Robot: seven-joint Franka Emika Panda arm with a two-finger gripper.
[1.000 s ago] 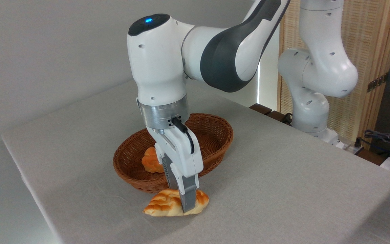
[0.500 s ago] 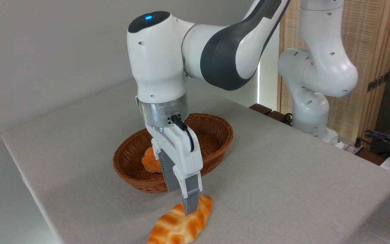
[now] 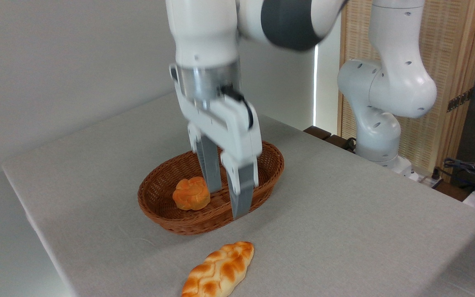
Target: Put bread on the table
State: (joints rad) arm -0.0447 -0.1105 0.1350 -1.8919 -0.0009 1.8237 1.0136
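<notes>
Long braided golden-brown glossy loaf (image 3: 219,270) lies free on the light grey cloth table (image 3: 344,214), near of the oval brown wicker basket (image 3: 274,165) holding one small round orange bun (image 3: 191,193); gripper (image 3: 227,204) above, parted, empty; loaf judged light, slick-surfaced, best pinched across its middle.

Pincer (image 3: 228,202) points down — fingers apart, empty, blurred.

- Bread (image 3: 219,270): golden-brown braid, pale cream creases.
- Basket (image 3: 171,216) behind the bread: brown woven wicker.
- Bun (image 3: 191,193) inside the basket: orange.
- Table (image 3: 344,206): plain light grey.
</notes>
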